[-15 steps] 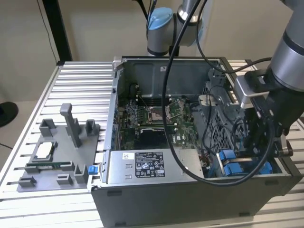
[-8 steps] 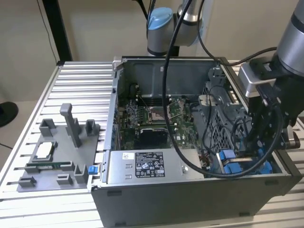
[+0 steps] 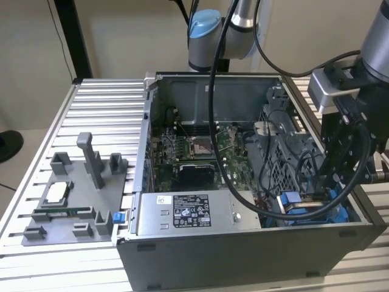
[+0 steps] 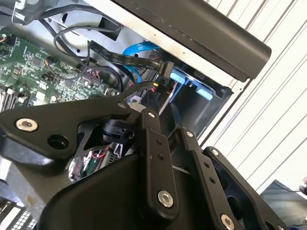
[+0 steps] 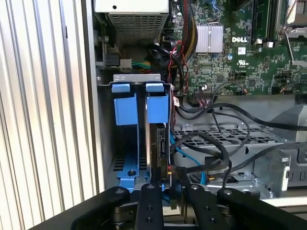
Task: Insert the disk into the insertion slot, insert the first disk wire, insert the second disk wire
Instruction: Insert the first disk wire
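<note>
The disk [image 5: 160,143] stands on edge in the insertion slot [image 5: 129,175] at a corner of the open computer case [image 3: 243,249]. Its long axis runs along the case wall from the blue tabs [image 5: 157,106] toward the gripper [image 5: 171,191], whose fingers are drawn nearly together on a black wire plug [image 5: 172,178] at the disk's end. The case sits on a slatted aluminium table [image 3: 103,115], with a grey fixture plate [image 3: 67,228] beside it and a beige wall [image 3: 121,36] behind.

Blue-framed disk [image 5: 159,143] on edge inside insertion slot [image 5: 136,77]
</note>
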`<state>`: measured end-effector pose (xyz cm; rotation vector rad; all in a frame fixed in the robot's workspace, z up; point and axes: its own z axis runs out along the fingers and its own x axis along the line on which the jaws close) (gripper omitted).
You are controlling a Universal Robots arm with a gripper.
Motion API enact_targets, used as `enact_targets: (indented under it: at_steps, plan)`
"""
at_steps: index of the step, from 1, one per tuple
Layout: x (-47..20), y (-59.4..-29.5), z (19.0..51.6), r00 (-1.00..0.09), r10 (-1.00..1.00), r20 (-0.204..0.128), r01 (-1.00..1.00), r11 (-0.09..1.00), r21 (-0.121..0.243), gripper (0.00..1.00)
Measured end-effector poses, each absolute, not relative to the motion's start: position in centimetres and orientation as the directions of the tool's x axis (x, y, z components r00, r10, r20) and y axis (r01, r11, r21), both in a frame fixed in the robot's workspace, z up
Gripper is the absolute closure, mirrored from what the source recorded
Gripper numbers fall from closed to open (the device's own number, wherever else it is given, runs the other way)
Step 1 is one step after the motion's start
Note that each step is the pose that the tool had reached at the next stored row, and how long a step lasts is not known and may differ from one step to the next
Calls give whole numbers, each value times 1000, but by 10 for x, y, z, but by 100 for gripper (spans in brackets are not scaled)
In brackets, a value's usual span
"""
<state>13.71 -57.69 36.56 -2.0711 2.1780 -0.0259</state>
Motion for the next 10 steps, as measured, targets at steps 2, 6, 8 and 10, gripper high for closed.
enact_targets:
  at_steps: [2,6,8,10]
  plan:
    - [137,-577,366,-46,-995,-87,-993,55,-106,100]
    - [137,-577,366,-46,-995,-87,-993,55,-106,100]
    - [137,-577,366,-46,-995,-87,-993,55,-106,100]
    - [137,-577,366,-45,-995,-87,-993,55,-106,100]
